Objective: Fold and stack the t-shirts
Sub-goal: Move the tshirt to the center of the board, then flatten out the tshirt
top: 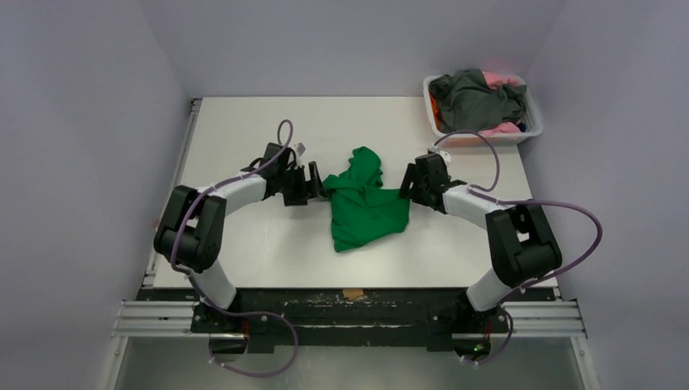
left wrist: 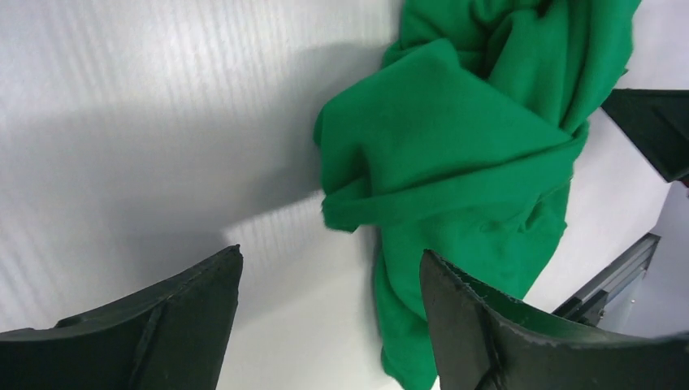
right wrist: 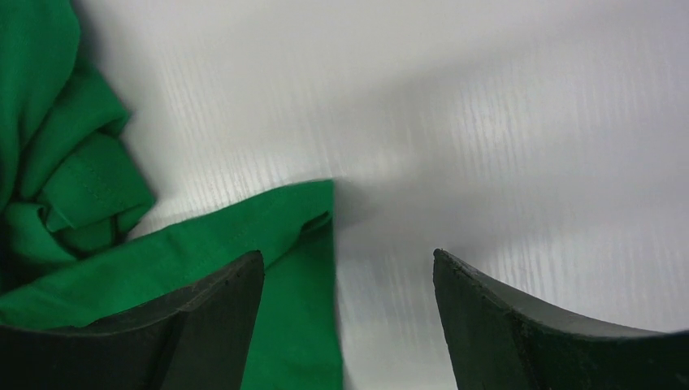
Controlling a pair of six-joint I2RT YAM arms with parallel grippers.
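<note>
A crumpled green shirt (top: 366,207) lies in the middle of the surface (top: 244,122). The left end effector (top: 312,184) and right end effector (top: 409,187) sit low at opposite edges of the cloth, fingers spread wide and gripping nothing. They appear placed to pinch each side and pull the bunched fabric flat for folding. The remaining shirts (top: 478,97) wait heaped in the basket (top: 479,140) at the far right corner, well apart.

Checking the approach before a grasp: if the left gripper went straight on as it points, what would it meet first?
Most likely the green t-shirt, its folded edge lying just ahead of the open left gripper; exact depth is unclear.
</note>
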